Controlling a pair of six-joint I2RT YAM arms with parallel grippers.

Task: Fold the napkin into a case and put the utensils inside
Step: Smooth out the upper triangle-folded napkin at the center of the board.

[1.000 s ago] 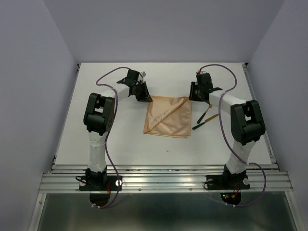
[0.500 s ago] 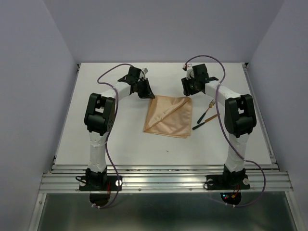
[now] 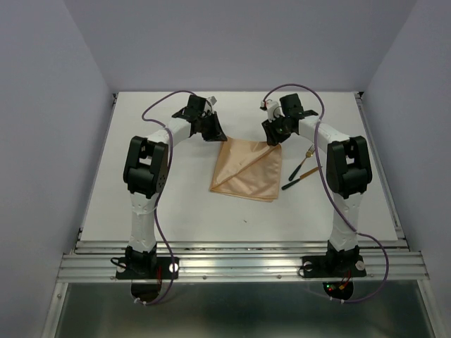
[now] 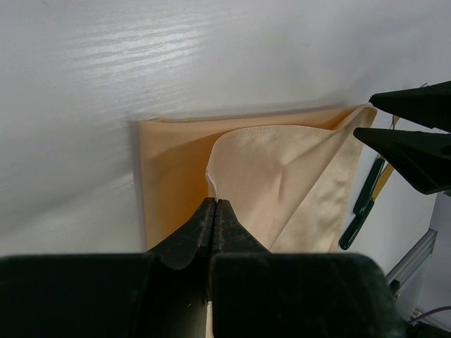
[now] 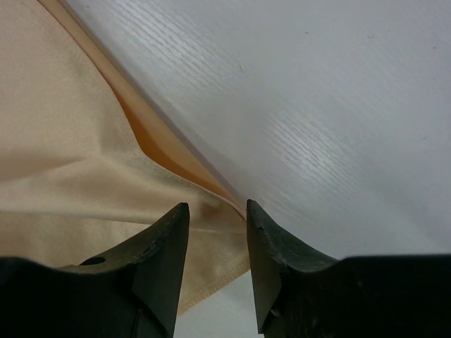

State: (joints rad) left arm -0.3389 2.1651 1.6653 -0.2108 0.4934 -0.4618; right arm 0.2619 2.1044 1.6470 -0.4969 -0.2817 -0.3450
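I saw the soft peach-orange square cloth napkin [image 3: 246, 172] lying folded mid-frame, slim gold-headed, dark-handled utensils [image 3: 299, 170] just right of it, the left gripper [image 3: 213, 134] pinching its upper-left corner, and the right gripper [image 3: 274, 136] parted over its upper-right corner.

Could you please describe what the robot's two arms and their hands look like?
Both the left arm and right arm have white links with bulky black joints. A thin purple cable loops along each. The left hand and right hand are black, each with two tapering fingers.
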